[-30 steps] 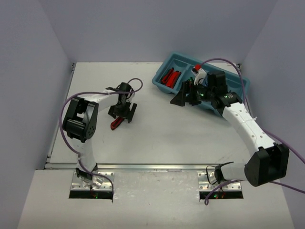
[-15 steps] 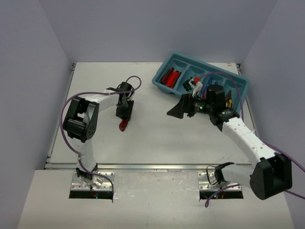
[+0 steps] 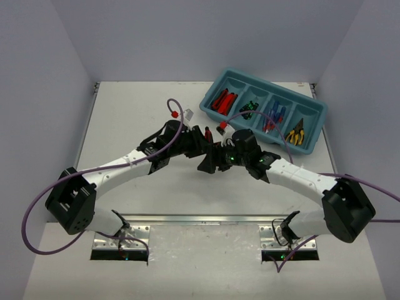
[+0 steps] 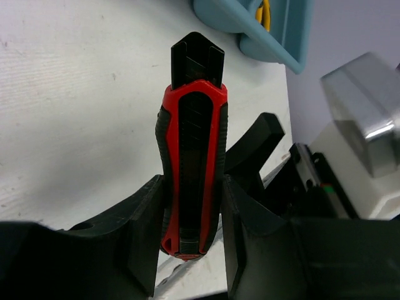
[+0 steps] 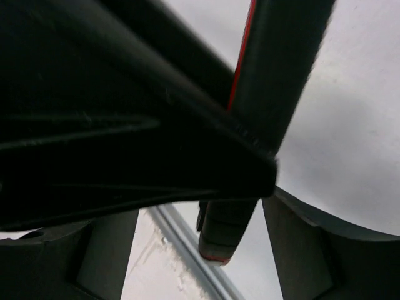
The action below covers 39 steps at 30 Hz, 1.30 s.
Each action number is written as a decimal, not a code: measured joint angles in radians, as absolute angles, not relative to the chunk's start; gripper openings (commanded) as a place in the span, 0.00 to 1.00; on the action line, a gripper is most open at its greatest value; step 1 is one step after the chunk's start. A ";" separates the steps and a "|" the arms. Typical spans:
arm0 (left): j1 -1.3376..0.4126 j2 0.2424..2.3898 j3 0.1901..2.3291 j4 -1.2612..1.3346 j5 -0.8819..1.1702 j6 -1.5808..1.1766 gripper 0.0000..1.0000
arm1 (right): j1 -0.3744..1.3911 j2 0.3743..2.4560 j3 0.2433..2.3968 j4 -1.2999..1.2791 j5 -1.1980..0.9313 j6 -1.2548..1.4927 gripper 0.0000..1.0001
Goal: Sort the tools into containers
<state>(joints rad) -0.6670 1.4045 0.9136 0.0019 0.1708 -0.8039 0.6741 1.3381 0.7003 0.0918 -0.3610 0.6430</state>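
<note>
Cutter (image 4: 192,156), red and black in the handle, stands clamped between the left gripper's (image 4: 192,212) fingers, its dark tip pointing away from the wrist. Just beyond, to that gripper's right, the right gripper (image 5: 203,250) meets it above the table (image 3: 137,106). Its jaws are spread around the cutter's end, with a gap on one side. Farther off sits the teal tray (image 3: 207,106), with red cutters (image 3: 222,100) in its end compartment and yellow pliers (image 3: 295,134) in the opposite end.

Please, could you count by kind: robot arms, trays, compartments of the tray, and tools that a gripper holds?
Robot arms: 2, left arm and right arm
Trays: 1
Compartments: 4
Tools held: 1, the red-and-black cutter in the left gripper
Total: 8
</note>
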 measured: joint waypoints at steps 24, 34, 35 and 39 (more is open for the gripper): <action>-0.569 1.097 0.967 -0.286 -0.135 -0.704 1.00 | 0.547 1.483 0.902 -0.058 -0.167 0.650 0.00; -0.512 0.737 0.943 -0.430 -0.174 -0.458 1.00 | 0.315 1.944 1.521 -0.251 -0.039 0.725 0.00; -0.512 0.730 0.919 -0.434 -0.163 -0.440 1.00 | 0.307 2.011 1.619 -0.282 -0.024 0.729 0.01; -0.512 0.728 0.793 -0.452 -0.138 -0.392 1.00 | 0.296 2.212 1.924 -0.373 0.010 0.747 0.05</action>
